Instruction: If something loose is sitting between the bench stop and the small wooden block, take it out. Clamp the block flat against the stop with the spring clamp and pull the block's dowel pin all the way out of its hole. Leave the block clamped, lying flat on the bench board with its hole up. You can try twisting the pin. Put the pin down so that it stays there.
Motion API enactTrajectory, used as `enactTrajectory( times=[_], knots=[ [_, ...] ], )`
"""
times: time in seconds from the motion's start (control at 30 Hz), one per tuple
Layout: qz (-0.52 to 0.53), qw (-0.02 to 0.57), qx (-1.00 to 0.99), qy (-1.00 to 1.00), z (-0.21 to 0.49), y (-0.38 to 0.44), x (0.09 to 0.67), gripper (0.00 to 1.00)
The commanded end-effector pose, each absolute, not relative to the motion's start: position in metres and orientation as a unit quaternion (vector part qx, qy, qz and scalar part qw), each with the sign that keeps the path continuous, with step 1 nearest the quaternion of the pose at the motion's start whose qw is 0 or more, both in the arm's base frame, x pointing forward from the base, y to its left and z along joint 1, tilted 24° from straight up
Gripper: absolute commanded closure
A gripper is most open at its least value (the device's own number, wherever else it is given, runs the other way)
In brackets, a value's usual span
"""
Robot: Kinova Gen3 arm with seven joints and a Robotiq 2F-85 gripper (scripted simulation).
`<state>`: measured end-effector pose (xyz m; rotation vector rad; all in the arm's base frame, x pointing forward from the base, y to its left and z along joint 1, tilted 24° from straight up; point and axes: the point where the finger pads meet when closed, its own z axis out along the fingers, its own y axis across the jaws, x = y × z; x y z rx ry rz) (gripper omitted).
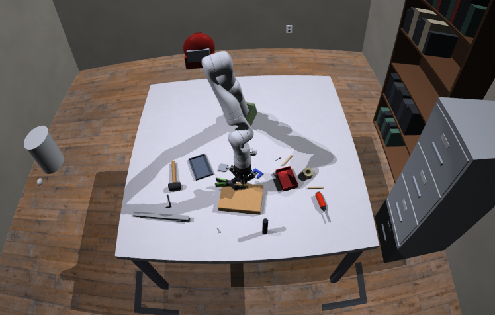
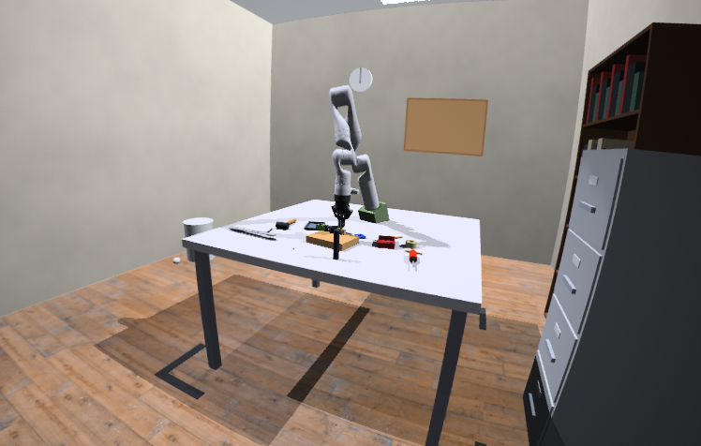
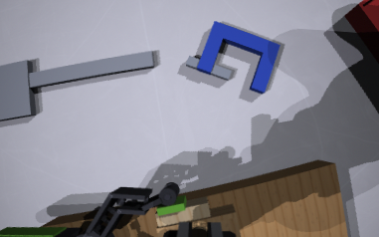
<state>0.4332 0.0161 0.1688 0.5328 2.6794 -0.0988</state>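
Note:
My gripper (image 1: 243,184) (image 2: 340,229) (image 3: 199,229) points down over the rear part of the wooden bench board (image 1: 240,202) (image 2: 324,240) (image 3: 297,199). Its fingers are nearly together, shut on the dowel pin, which shows only as a small brownish bit between the tips. The pale wooden block (image 3: 180,217) lies at the fingers. The spring clamp (image 1: 225,182) (image 3: 128,196), black with green handles, reaches in from the left; its green pad (image 3: 171,205) is at the block. The bench stop, the hole, the pin's depth and any gap between block and stop cannot be made out.
Behind the board lie a blue U-shaped piece (image 1: 257,171) (image 3: 245,37) and a grey flat tool (image 1: 223,167) (image 3: 10,92). A red bin (image 1: 286,179) (image 2: 385,242) stands right. A mallet (image 1: 174,186) and dark tray (image 1: 200,167) lie left. A black cylinder (image 1: 265,226) (image 2: 335,245) stands in front.

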Motion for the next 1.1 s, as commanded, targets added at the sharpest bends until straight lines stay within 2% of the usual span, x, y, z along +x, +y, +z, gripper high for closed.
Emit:
enactTrajectory(
  times=[0.0, 1.07],
  knots=[
    [-0.037, 0.203, 0.179, 0.962, 0.1697, 0.0167, 0.4336, 0.9],
    [-0.059, 0.198, 0.072, 0.976, 0.1699, 0.0167, 0.4335, 0.9]
  ],
)
